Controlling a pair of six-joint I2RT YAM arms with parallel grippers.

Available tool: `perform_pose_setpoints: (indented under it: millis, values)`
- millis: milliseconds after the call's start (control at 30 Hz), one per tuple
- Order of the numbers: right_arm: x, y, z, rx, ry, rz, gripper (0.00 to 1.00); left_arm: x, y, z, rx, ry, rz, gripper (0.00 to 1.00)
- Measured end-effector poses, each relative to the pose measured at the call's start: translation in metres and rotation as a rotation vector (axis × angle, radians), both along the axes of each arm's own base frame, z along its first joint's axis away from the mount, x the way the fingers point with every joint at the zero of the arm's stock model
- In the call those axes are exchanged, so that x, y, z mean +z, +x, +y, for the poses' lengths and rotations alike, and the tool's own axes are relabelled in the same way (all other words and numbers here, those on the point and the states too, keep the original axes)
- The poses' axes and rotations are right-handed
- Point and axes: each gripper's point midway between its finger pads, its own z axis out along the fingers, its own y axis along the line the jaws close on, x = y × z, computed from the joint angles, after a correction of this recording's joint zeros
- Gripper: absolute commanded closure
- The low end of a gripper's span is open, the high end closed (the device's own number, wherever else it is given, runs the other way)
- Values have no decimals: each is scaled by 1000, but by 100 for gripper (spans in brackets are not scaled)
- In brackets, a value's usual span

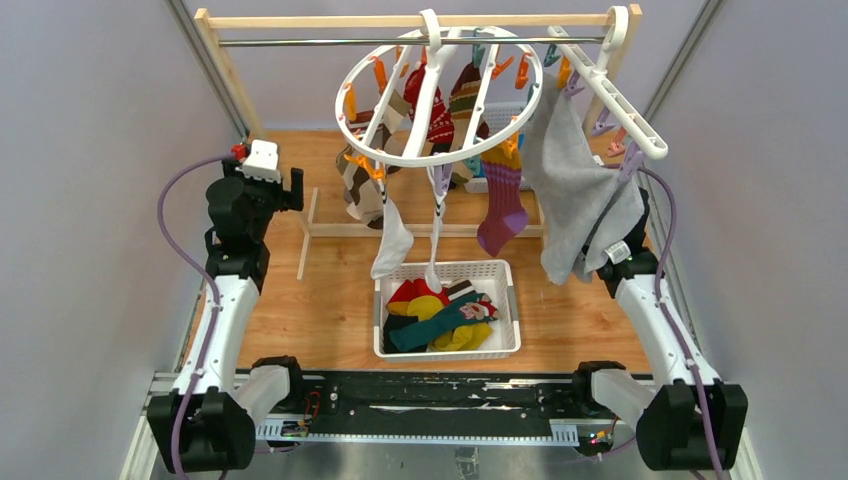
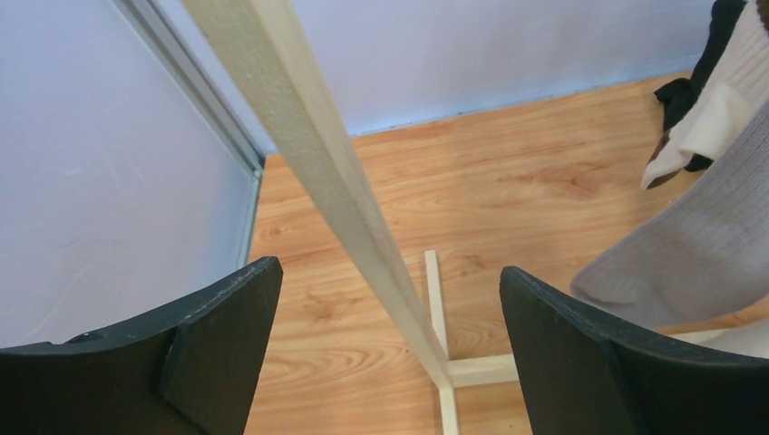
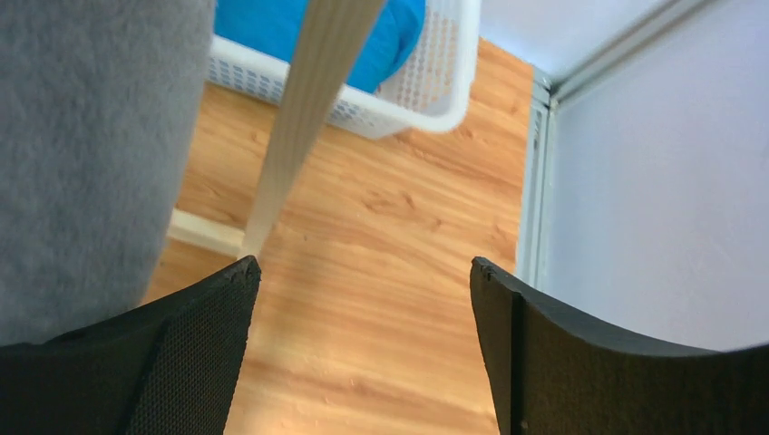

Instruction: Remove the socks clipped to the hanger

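Note:
The round white hanger [image 1: 440, 152] hangs by its hook from the metal rod. Several socks stay clipped to it: a purple-orange one [image 1: 503, 205], a white one [image 1: 392, 240], a brown-cream patterned one [image 1: 358, 185] and a red one [image 1: 432, 112]. My left gripper [image 2: 390, 299] is open and empty, left of the hanger, looking past the rack's wooden post [image 2: 317, 154]. A pale ribbed sock [image 2: 698, 245] hangs at its right. My right gripper [image 3: 363, 290] is open and empty too, beside the grey cloth [image 3: 91, 136]; in the top view that cloth hides it.
A white basket [image 1: 510, 310] holding loose socks sits at the front centre. The straight white clip rack [image 1: 610, 95] carries the large grey cloth [image 1: 580, 190] at the right. A second white basket [image 3: 426, 82] stands at the back. Grey walls close both sides.

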Motion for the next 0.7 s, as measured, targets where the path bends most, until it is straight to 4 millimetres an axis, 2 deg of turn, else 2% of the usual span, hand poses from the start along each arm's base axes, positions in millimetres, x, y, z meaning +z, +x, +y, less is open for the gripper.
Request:
perform_pose_setpoints:
  millis: [100, 233, 367, 467, 600, 700]
  values:
    - [2, -20, -12, -53, -34, 45, 14, 7, -10, 4, 25, 12, 37, 2]
    - [-1, -52, -31, -137, -96, 113, 14, 14, -35, 9, 55, 34, 88, 1]
    - [-3, -94, -53, -222, -180, 184, 15, 22, -64, 5, 36, 54, 136, 0]
    - [0, -127, -59, -239, -213, 253, 17, 32, -78, -3, -10, 60, 154, 0]
    - [24, -161, -49, -175, -187, 261, 17, 31, -85, -13, -72, 64, 188, 0]
    - [61, -186, -34, -102, -126, 192, 19, 18, -87, -19, -111, 60, 241, 0]
